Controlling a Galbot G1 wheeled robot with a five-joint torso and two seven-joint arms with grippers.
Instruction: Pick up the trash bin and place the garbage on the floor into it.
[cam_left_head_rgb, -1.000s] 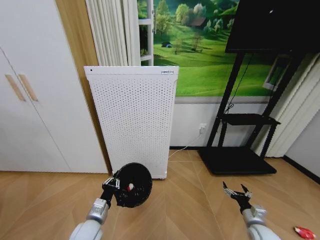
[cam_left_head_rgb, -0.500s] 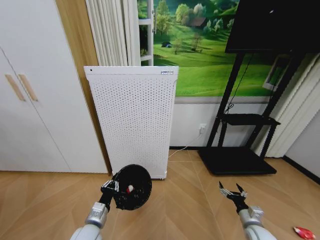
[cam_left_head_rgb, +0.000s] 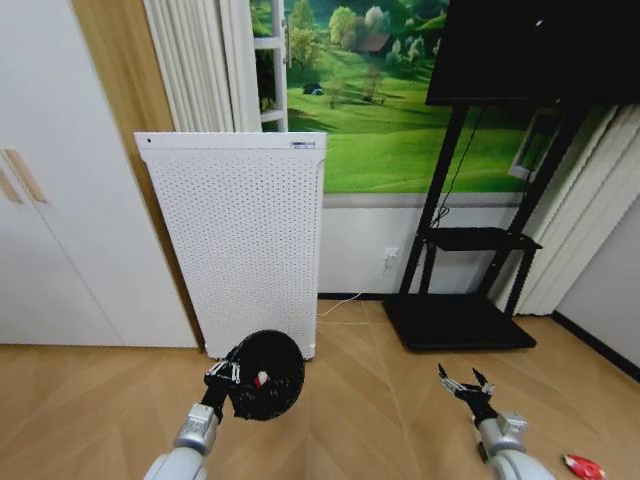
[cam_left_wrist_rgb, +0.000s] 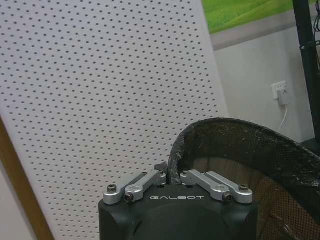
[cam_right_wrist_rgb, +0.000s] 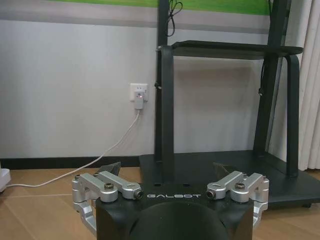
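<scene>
The black mesh trash bin (cam_left_head_rgb: 268, 375) hangs tilted above the floor, its mouth facing me, with my left gripper (cam_left_head_rgb: 224, 377) shut on its rim. A small red-and-white piece of garbage (cam_left_head_rgb: 261, 379) lies inside it. The left wrist view shows the fingers pinching the rim of the trash bin (cam_left_wrist_rgb: 240, 150) at the left gripper (cam_left_wrist_rgb: 172, 172). My right gripper (cam_left_head_rgb: 466, 384) is held low on the right, open and holding nothing; the right wrist view shows this right gripper (cam_right_wrist_rgb: 167, 170) with its jaws spread. A red crushed piece of garbage (cam_left_head_rgb: 582, 466) lies on the floor at the far right.
A tall white perforated appliance (cam_left_head_rgb: 235, 240) stands against the wall just behind the bin. A black TV stand (cam_left_head_rgb: 462, 300) with a wide base stands to the right, with a wall outlet (cam_right_wrist_rgb: 138, 95) and cable beside it. Wood floor lies between the arms.
The whole head view has shifted left, so the camera has turned right. The red piece now sits closer in from the right edge. Both grippers keep their states.
</scene>
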